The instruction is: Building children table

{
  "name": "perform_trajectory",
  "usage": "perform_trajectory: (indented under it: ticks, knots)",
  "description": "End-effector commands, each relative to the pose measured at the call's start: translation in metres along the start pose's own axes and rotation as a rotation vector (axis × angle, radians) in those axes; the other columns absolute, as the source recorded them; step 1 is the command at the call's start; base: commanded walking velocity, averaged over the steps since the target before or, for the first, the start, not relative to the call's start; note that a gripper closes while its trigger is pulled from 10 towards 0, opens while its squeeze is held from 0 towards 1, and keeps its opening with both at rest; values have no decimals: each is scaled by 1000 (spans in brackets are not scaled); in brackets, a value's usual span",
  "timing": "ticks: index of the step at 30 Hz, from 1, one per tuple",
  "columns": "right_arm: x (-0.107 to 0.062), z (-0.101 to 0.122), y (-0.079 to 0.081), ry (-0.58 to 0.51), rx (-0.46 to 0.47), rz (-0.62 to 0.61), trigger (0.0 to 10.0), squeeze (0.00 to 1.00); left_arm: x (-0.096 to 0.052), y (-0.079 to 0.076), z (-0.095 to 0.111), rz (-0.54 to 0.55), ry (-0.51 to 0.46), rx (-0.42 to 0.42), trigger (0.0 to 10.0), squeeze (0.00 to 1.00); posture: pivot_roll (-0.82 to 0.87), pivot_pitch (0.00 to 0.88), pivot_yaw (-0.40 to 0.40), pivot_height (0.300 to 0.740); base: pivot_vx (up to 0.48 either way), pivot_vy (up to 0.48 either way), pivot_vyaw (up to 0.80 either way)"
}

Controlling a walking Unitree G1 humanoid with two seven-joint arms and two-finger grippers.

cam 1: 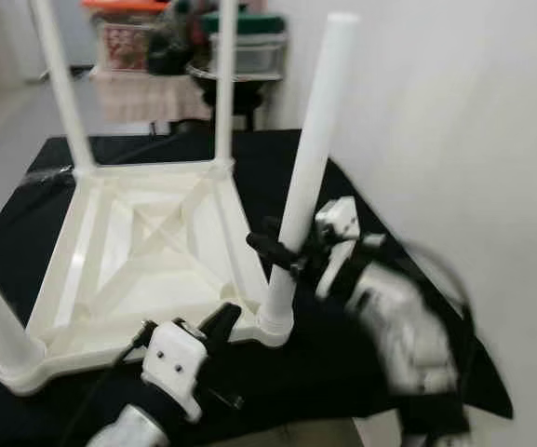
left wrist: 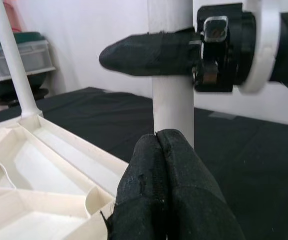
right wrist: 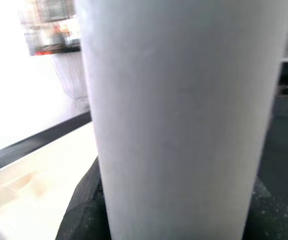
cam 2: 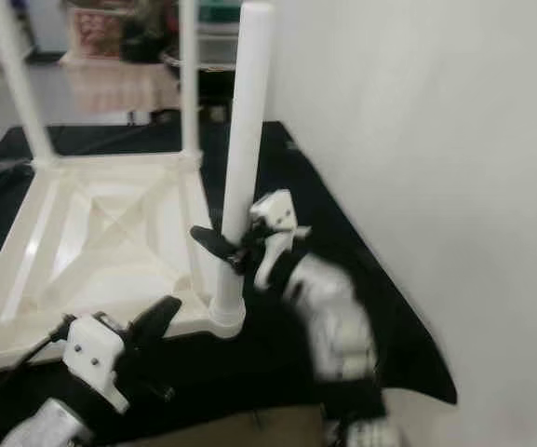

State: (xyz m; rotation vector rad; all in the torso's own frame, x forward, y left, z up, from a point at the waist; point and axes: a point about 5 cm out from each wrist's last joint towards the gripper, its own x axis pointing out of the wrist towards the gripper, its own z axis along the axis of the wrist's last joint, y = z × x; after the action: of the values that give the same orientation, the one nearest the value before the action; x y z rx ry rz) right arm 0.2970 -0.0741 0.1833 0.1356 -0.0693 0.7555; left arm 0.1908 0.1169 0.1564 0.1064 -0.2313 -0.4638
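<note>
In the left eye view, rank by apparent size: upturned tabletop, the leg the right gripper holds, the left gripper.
1. Upturned tabletop
2. Held leg
3. Left gripper, though it sits nearest the camera, which flatters it.

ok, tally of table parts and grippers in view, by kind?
White table legs: 4 (the near right leg is gripped by the right gripper)
White tabletop, upside down: 1
Grippers: 2 (the left gripper rests by the near corner)
Total: 7

No words, labels, brands or numbers can be read anywhere. The boxes (cam 1: 138, 37) at the upper left are too blurred to read.
</note>
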Motion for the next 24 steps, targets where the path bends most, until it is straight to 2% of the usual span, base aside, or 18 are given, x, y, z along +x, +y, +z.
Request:
perform_trajectory:
  ticks: [1, 2, 4, 9, 10, 11, 12, 13, 14, 16, 17, 20, 21, 22, 24]
  knots:
    - [-2, -25, 5, 92, 95, -23, 0, 0, -1, 0, 0, -8, 7, -5, 10000, 0, 22, 45, -67, 740, 0, 0, 0]
    - [-1, -26, 2, 88, 124, -98, 0, 0, -1, 0, 0, -8, 9, -5, 10000, 0, 12, 38, -60, 740, 0, 0, 0]
    - [-1, -28, -11, 114, 109, -120, 0, 0, 0, 1, -1, -8, 10, -5, 10000, 0, 23, 36, -72, 740, 0, 0, 0]
    - [0, -27, -11, 121, 106, -142, 0, 0, 0, 1, -2, -4, 10, -3, 10000, 0, 27, 33, -74, 740, 0, 0, 0]
    - [1, -25, -9, 115, 106, -160, 10000, 0, 0, 1, -2, -3, 9, -2, 10000, 0, 27, 32, -74, 740, 0, 0, 0]
    - [1, -25, -9, 115, 106, -160, 10000, 0, 0, 1, -2, -3, 9, -2, 10000, 0, 27, 32, -74, 740, 0, 0, 0]
    - [5, -20, -6, 76, 161, -139, 10000, 0, 0, 1, -2, -3, 9, -1, 10000, 0, 27, 32, -74, 740, 0, 0, 0]
    - [8, -12, -2, 29, 185, -85, 10000, 400, 1, 1, -2, -4, 9, -2, 10000, 0, 22, 27, -70, 740, 0, 0, 0]
    - [11, -4, 3, -11, 184, -30, 10000, 1000, 1, 0, -2, -6, 8, -3, 10000, 0, 22, 26, -69, 740, 0, 0, 0]
    - [13, 3, 5, -41, 174, 18, 10000, 1000, 1, 0, -2, -8, 8, -5, 10000, 0, 18, 24, -66, 740, 0, 0, 0]
    - [16, 12, 4, -64, 161, 109, 10000, 1000, 2, -1, -2, -10, 8, -7, 10000, 0, 19, 21, -68, 740, 0, 0, 0]
    - [19, 17, 1, -63, 141, 190, 10000, 1000, 2, -2, -2, -11, 7, -8, 10000, 0, 21, 21, -69, 740, 0, 0, 0]
    - [20, 19, 0, -52, 108, 276, 10000, 1000, 1, -2, -2, -11, 7, -8, 10000, 0, 22, 20, -70, 740, 0, 0, 0]
    - [19, 22, -2, -30, 37, 411, 10000, 1000, 1, -3, -2, -10, 7, -9, 10000, 0, 24, 20, -72, 740, 0, 0, 0]
    - [19, 22, -2, -30, 37, 411, 10000, 1000, 1, -3, -2, -10, 7, -9, 10000, 0, 24, 20, -72, 740, 0, 0, 0]
